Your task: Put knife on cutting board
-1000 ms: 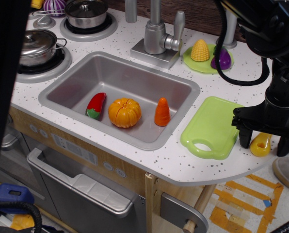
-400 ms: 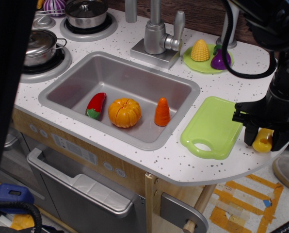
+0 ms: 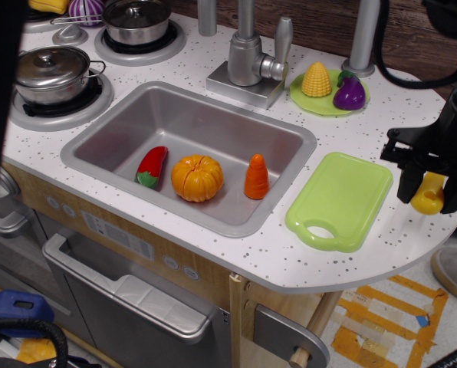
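Black robot gripper (image 3: 431,191) pinches the yellow plastic toy knife (image 3: 429,193) by its bulbous handle between its fingers, just right of the flat lime-green plastic cutting board (image 3: 340,201). Knife is lifted clear of the white speckled counter (image 3: 274,253).

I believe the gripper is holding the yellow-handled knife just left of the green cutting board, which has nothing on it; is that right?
Not quite: the gripper holds the knife to the right of the cutting board, not the left, as the observation.image view shows. The rest stands: the gripper is closed on the yellow handle, and the board has nothing on it.
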You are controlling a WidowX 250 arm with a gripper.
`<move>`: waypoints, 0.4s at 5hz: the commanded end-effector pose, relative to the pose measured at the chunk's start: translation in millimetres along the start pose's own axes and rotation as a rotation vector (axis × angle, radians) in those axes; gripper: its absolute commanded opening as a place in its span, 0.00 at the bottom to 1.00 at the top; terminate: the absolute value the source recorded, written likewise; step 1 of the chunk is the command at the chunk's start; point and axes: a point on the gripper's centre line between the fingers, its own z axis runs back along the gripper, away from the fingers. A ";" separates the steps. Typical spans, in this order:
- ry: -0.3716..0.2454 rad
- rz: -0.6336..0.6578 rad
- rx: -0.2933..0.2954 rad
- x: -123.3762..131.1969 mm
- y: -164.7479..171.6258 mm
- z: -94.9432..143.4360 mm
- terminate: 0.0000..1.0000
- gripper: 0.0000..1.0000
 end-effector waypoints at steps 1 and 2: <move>-0.082 0.021 0.001 14.5 39.3 26.1 0.00 0.00; -0.090 0.024 0.012 13.9 58.3 23.9 0.00 0.00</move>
